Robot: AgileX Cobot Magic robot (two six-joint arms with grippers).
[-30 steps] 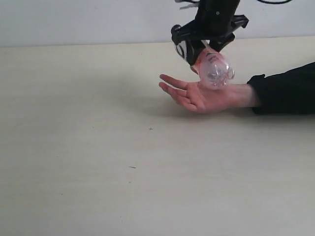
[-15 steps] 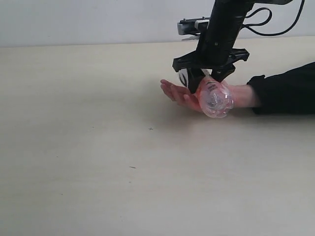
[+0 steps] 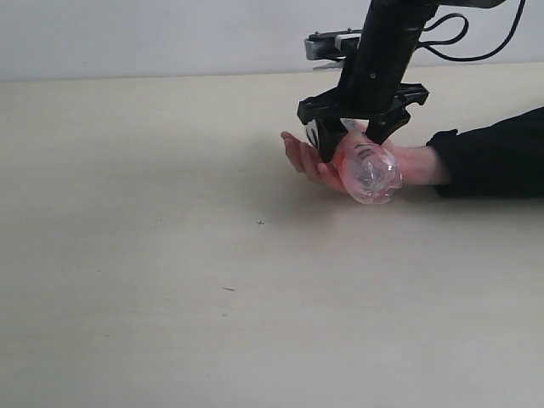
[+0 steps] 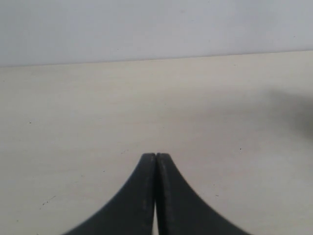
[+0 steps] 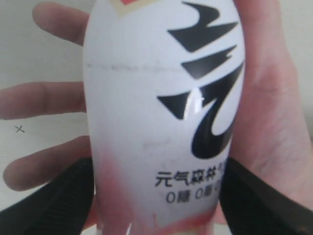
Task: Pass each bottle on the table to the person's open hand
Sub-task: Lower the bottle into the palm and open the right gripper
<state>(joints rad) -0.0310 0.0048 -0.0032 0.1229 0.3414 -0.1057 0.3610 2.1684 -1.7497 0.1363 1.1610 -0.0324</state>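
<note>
A pink-and-white labelled bottle (image 3: 370,174) lies on its side across the person's open hand (image 3: 310,161), which rests palm up on the table (image 3: 170,280). My right gripper (image 3: 353,140) stands over the palm, its black fingers against both sides of the bottle. In the right wrist view the bottle (image 5: 161,122) fills the middle between my right gripper's (image 5: 156,169) two fingers, with the hand (image 5: 276,127) spread under it. In the left wrist view my left gripper (image 4: 156,155) is shut with nothing in it, over bare table (image 4: 73,112).
The person's arm in a black sleeve (image 3: 497,157) comes in from the right edge along the table. A pale wall (image 3: 127,34) rises behind the table's far edge. A few tiny dark specks (image 3: 260,223) mark the tabletop.
My right gripper has come down with the bottle from above the palm until the bottle rests in the hand. The hand's fingers have curled up slightly.
</note>
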